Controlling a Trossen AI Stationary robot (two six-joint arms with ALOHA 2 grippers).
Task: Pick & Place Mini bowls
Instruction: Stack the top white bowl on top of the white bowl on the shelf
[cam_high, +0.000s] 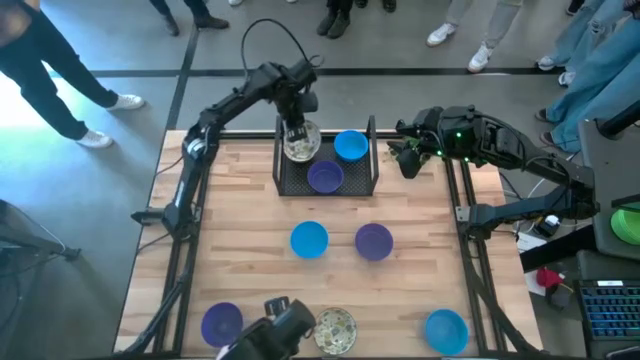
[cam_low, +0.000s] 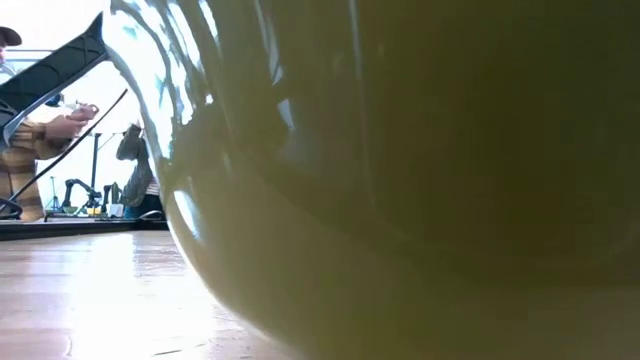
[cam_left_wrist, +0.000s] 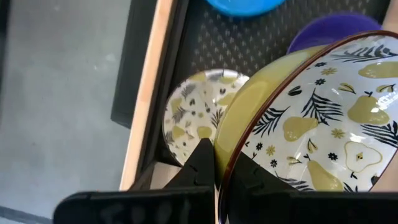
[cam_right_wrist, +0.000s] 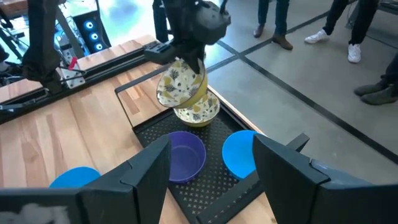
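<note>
1. The pear-patterned bowl (cam_left_wrist: 323, 118) looks like glazed ceramic: stiff, glossy, probably slippery and liable to chip if dropped. I judge it light enough for a rim pinch, and the rim is the only sensible hold, one finger inside and one outside.
2. The left gripper (cam_left_wrist: 217, 171) is closed on exactly that rim, the wall pinched between its two dark fingers, bowl tilted on edge.
3. In the high view the held bowl sits upper centre, over the far-left corner of the black mesh tray (cam_high: 362, 184). Directly beneath it, inside the tray, rests a second pear-patterned bowl (cam_left_wrist: 199, 115); whether the two touch I cannot tell.
4. Also in the tray: a blue bowl (cam_high: 350, 146) and a purple bowl (cam_high: 325, 177).
5. The right gripper (cam_right_wrist: 211, 162) waits at upper right of the high view, just beside the tray, fingers partly open and empty.
6. Five more bowls stand on the wooden table (cam_high: 250, 215), lower in the frame.
</note>
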